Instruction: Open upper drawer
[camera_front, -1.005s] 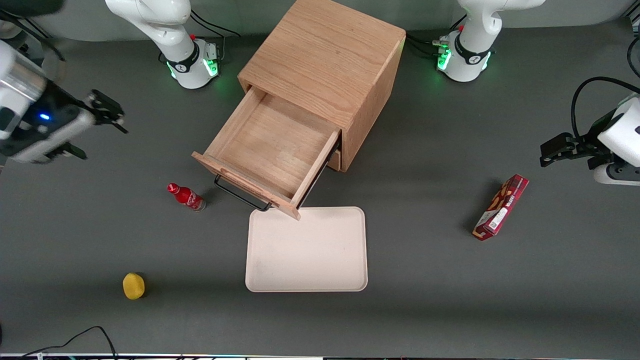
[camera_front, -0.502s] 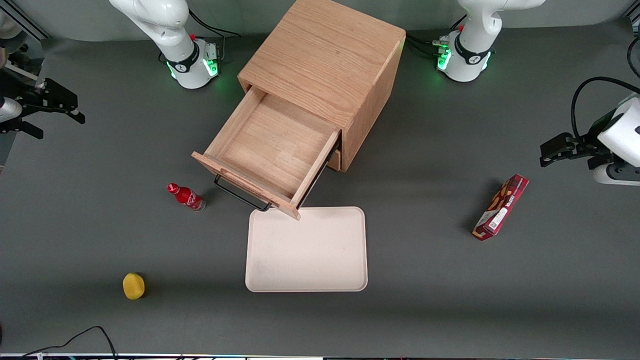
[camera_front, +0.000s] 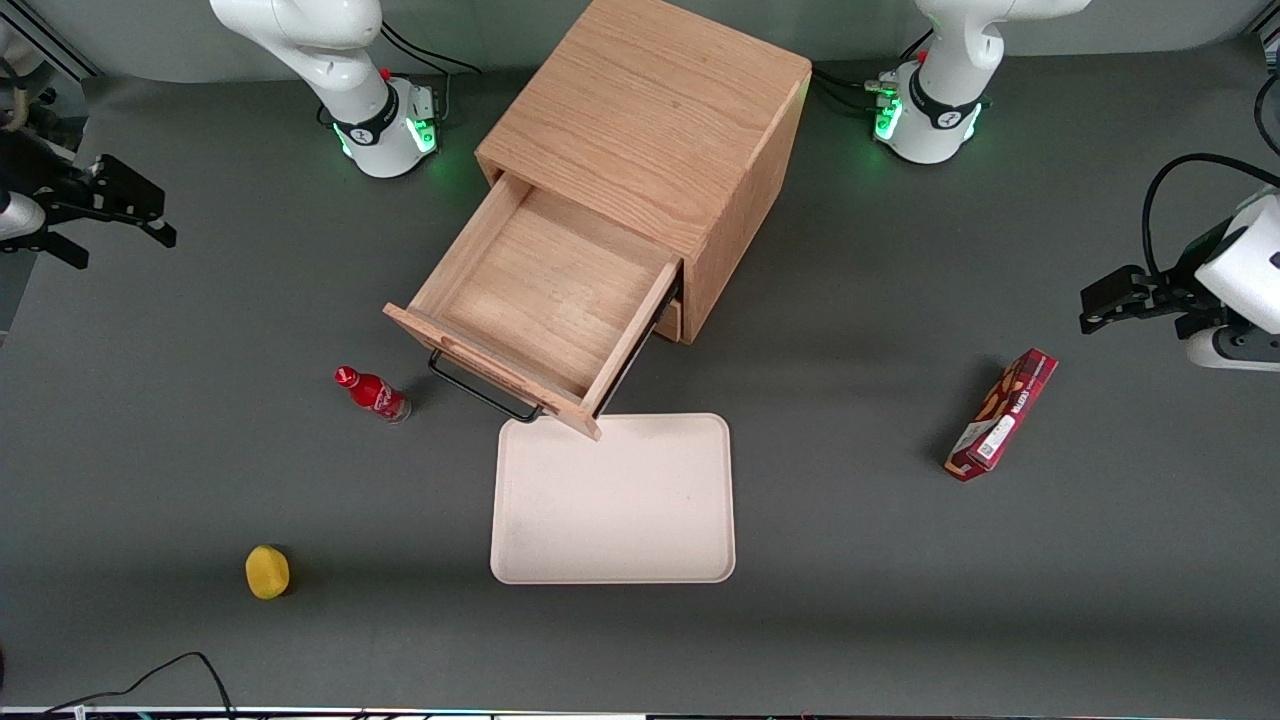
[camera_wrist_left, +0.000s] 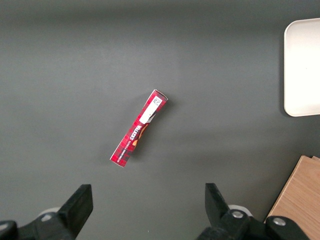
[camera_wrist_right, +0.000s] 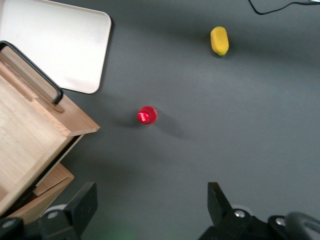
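The upper drawer (camera_front: 545, 295) of the oak cabinet (camera_front: 655, 120) stands pulled far out, its shallow wooden box bare inside. Its black bar handle (camera_front: 485, 392) faces the front camera, and the drawer's front corner overhangs the tray's edge. In the right wrist view the same drawer (camera_wrist_right: 30, 135) and handle (camera_wrist_right: 37, 70) show, with the lower drawer (camera_wrist_right: 47, 187) shut beneath. My gripper (camera_front: 110, 215) hangs high at the working arm's end of the table, well away from the cabinet. It is open (camera_wrist_right: 152, 210) with nothing between its fingers, only bare table under it.
A cream tray (camera_front: 612, 498) lies in front of the drawer. A small red bottle (camera_front: 372, 393) stands beside the handle. A yellow object (camera_front: 267, 571) lies nearer the front camera. A red snack box (camera_front: 1002, 414) lies toward the parked arm's end.
My gripper pulled back from over the table toward the working arm's end, then shifted only slightly. The drawer stayed pulled out and did not move.
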